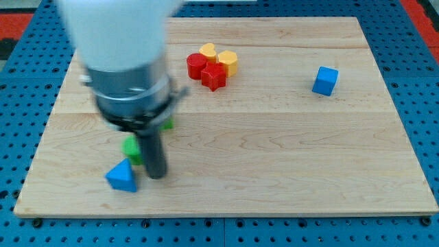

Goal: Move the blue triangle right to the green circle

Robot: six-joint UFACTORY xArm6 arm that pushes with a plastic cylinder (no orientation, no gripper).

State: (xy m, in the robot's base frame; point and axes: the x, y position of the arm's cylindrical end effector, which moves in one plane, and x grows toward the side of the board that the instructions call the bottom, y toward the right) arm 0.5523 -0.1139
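Note:
The blue triangle (pixel 122 177) lies near the board's bottom left. A green block (pixel 131 148) sits just above it, partly hidden by the rod; its shape is unclear. Another bit of green (pixel 167 124) shows behind the arm's body. My tip (pixel 157 175) rests on the board just right of the blue triangle and below right of the green block, close to both.
A cluster of two red blocks (pixel 206 71) and two yellow blocks (pixel 219 57) sits at the view's top centre. A blue cube (pixel 325 81) stands at the upper right. The wooden board (pixel 288 151) lies on a blue pegboard.

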